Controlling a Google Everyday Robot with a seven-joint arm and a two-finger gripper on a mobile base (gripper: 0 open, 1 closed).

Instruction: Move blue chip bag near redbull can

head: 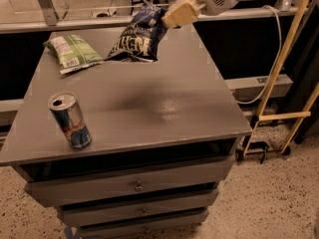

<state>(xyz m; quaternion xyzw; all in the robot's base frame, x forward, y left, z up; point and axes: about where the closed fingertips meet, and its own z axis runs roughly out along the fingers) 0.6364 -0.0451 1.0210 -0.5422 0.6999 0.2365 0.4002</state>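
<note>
The blue chip bag [137,36], dark navy foil with white lettering, hangs in the air above the back of the grey cabinet top [149,98]. My gripper [172,18] is shut on the bag's upper right corner and holds it lifted. The redbull can [70,120], blue and silver with an open silver top, stands upright near the front left corner of the cabinet top, well away from the bag.
A green-and-white chip bag [74,52] lies at the back left of the top. The cabinet has drawers [134,185] below. A yellow-framed cart [279,98] stands on the floor to the right. A metal rail runs behind the cabinet.
</note>
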